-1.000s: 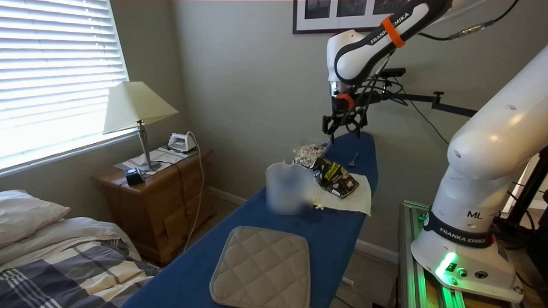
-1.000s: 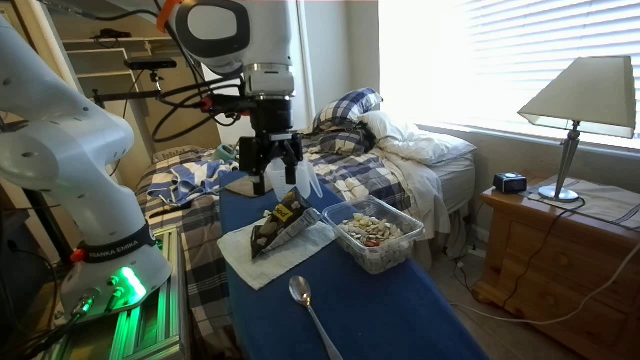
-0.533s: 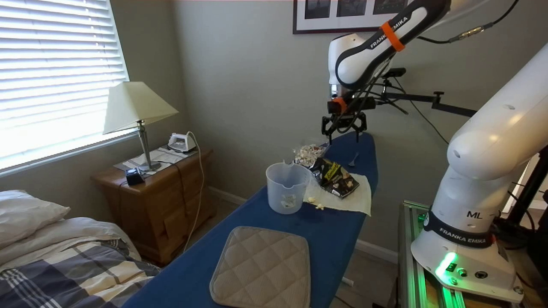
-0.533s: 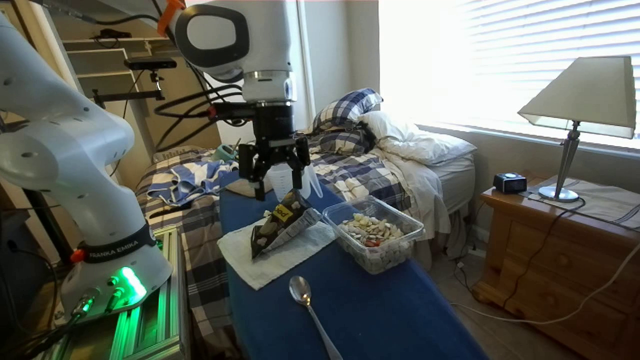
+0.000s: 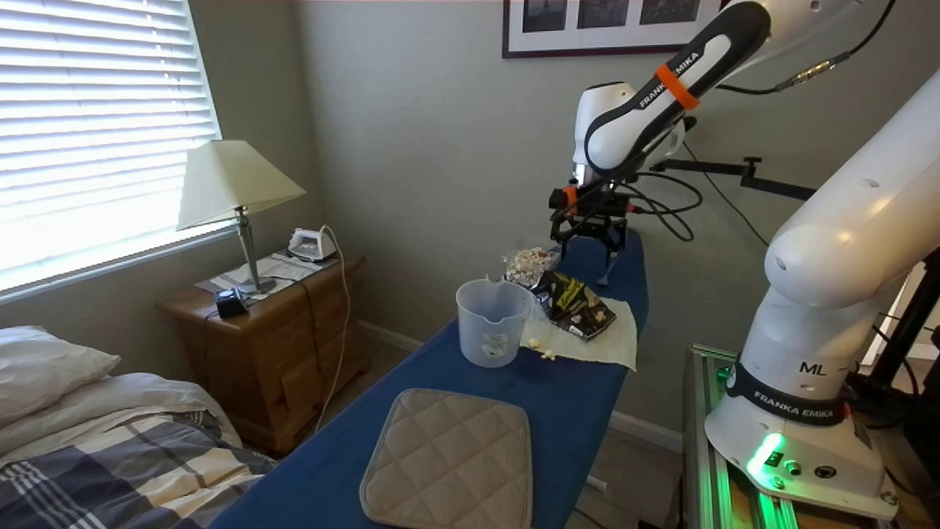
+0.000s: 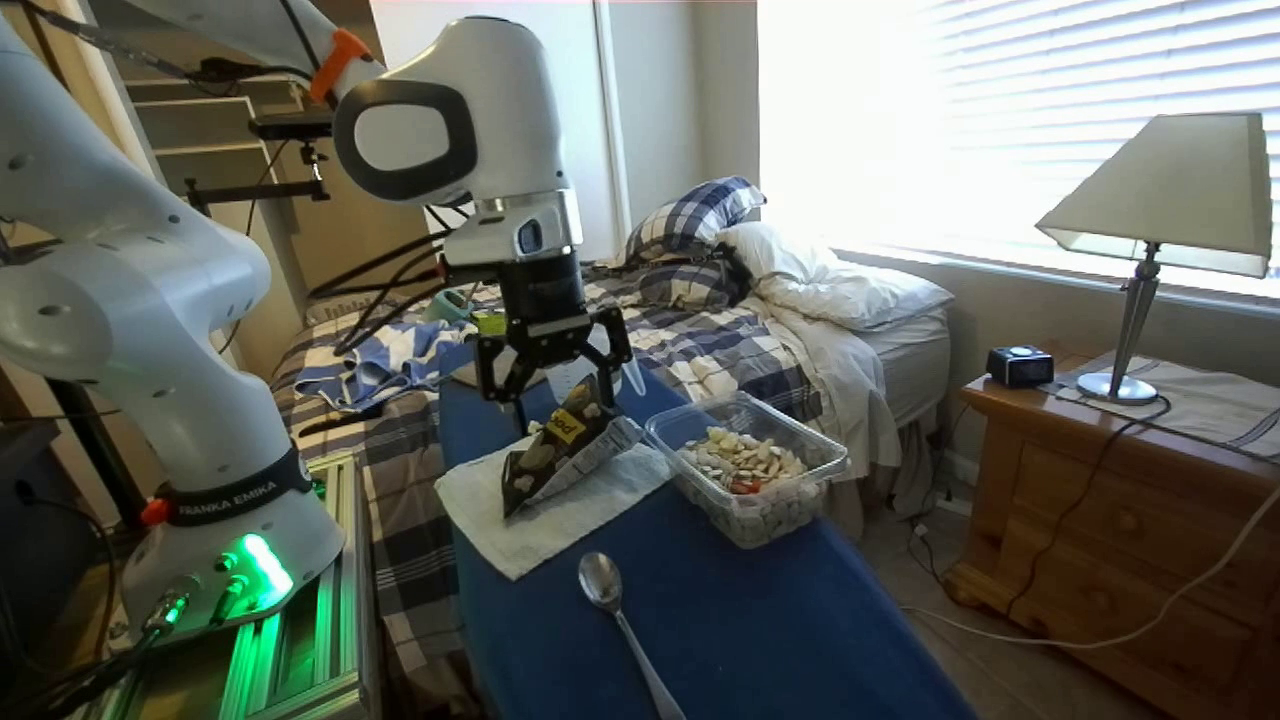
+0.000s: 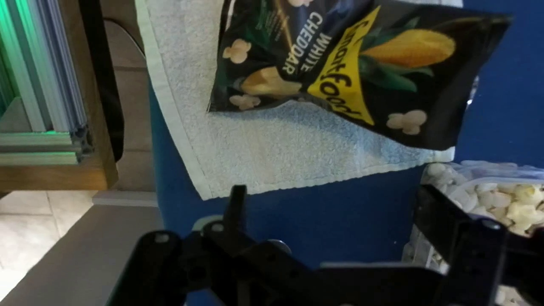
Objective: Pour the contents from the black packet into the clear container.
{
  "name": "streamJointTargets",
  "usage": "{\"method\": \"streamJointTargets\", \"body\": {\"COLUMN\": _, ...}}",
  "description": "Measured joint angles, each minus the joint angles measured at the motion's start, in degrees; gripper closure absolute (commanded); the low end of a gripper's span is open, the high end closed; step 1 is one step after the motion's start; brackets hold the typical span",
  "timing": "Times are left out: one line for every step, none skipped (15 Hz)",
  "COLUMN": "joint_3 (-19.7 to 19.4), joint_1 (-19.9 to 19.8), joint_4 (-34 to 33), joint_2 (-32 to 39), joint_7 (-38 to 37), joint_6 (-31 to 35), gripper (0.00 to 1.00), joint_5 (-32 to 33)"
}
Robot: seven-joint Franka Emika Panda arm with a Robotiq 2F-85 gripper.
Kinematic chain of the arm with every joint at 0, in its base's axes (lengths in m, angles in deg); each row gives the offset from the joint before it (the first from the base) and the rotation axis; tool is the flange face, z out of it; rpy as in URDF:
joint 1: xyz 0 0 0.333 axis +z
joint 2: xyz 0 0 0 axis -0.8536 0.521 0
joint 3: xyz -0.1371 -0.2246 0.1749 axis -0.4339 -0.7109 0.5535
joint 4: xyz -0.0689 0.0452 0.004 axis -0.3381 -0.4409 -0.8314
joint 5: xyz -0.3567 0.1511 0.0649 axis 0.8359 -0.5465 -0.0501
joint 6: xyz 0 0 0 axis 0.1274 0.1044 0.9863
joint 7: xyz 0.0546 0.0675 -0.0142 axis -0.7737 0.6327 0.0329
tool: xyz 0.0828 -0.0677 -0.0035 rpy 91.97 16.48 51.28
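The black packet (image 5: 576, 305) lies tilted on a white cloth on the blue ironing board. It has a yellow band and popcorn pictures. It also shows in an exterior view (image 6: 560, 440) and fills the upper part of the wrist view (image 7: 408, 89). The clear container (image 5: 493, 330), a see-through jug, stands upright beside the packet; in an exterior view (image 6: 568, 378) it is mostly hidden behind gripper and packet. It is out of the wrist view. My gripper (image 5: 587, 257) is open and empty, above the board close to the packet. Its fingers (image 7: 237, 208) are apart with nothing between them.
A clear tub of popcorn (image 6: 745, 480) stands beside the cloth (image 6: 500, 530); one finger overlaps it in the wrist view (image 7: 510, 204). A spoon (image 6: 625, 625) lies on the ironing board (image 6: 780, 620). A grey quilted pad (image 5: 452, 455) lies near the jug. A wall stands behind.
My gripper has moved down towards the board and turned, so both fingers now show spread in an exterior view. The packet, jug and tub have not moved.
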Motion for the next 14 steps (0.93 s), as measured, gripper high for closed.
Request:
{"method": "streamJointTargets", "body": {"joint_3": 0.0, "joint_1": 0.1, "joint_4": 0.0, "joint_2": 0.5, "joint_7": -1.5, "joint_6": 0.2, "gripper": 0.00, "joint_5": -1.5}}
{"method": "streamJointTargets", "body": {"joint_3": 0.0, "joint_1": 0.2, "joint_4": 0.0, "joint_2": 0.9, "joint_7": -2.9, "joint_6": 0.3, "gripper": 0.00, "joint_5": -3.1}}
{"method": "streamJointTargets", "body": {"joint_3": 0.0, "joint_1": 0.4, "joint_4": 0.0, "joint_2": 1.3, "joint_7": -4.1, "joint_6": 0.3, "gripper": 0.00, "joint_5": -4.3}}
{"method": "streamJointTargets", "body": {"joint_3": 0.1, "joint_1": 0.6, "joint_4": 0.0, "joint_2": 1.7, "joint_7": -5.4, "joint_6": 0.3, "gripper": 0.00, "joint_5": -5.1}}
{"method": "streamJointTargets", "body": {"joint_3": 0.1, "joint_1": 0.6, "joint_4": 0.0, "joint_2": 2.2, "joint_7": -6.7, "joint_6": 0.3, "gripper": 0.00, "joint_5": -5.5}}
{"method": "streamJointTargets", "body": {"joint_3": 0.1, "joint_1": 0.7, "joint_4": 0.0, "joint_2": 2.7, "joint_7": -7.9, "joint_6": 0.3, "gripper": 0.00, "joint_5": -5.7}}
{"method": "streamJointTargets", "body": {"joint_3": 0.1, "joint_1": 0.7, "joint_4": 0.0, "joint_2": 3.3, "joint_7": -9.0, "joint_6": 0.3, "gripper": 0.00, "joint_5": -5.7}}
{"method": "streamJointTargets", "body": {"joint_3": 0.1, "joint_1": 0.7, "joint_4": 0.0, "joint_2": 3.9, "joint_7": -10.0, "joint_6": 0.3, "gripper": 0.00, "joint_5": -5.7}}
{"method": "streamJointTargets", "body": {"joint_3": 0.1, "joint_1": 0.8, "joint_4": 0.0, "joint_2": 4.4, "joint_7": -10.8, "joint_6": 0.3, "gripper": 0.00, "joint_5": -5.7}}
{"method": "streamJointTargets", "body": {"joint_3": 0.1, "joint_1": 0.9, "joint_4": 0.0, "joint_2": 4.8, "joint_7": -11.5, "joint_6": 0.3, "gripper": 0.00, "joint_5": -5.7}}
{"method": "streamJointTargets", "body": {"joint_3": 0.1, "joint_1": 1.1, "joint_4": 0.0, "joint_2": 5.1, "joint_7": -12.2, "joint_6": 0.3, "gripper": 0.00, "joint_5": -5.7}}
{"method": "streamJointTargets", "body": {"joint_3": 0.1, "joint_1": 1.4, "joint_4": 0.0, "joint_2": 5.2, "joint_7": -12.8, "joint_6": 0.3, "gripper": 0.00, "joint_5": -5.8}}
{"method": "streamJointTargets", "body": {"joint_3": 0.1, "joint_1": 1.6, "joint_4": 0.0, "joint_2": 5.3, "joint_7": -13.4, "joint_6": 0.3, "gripper": 0.00, "joint_5": -5.8}}
{"method": "streamJointTargets", "body": {"joint_3": 0.1, "joint_1": 1.8, "joint_4": 0.0, "joint_2": 5.3, "joint_7": -13.9, "joint_6": 0.3, "gripper": 0.00, "joint_5": -5.8}}
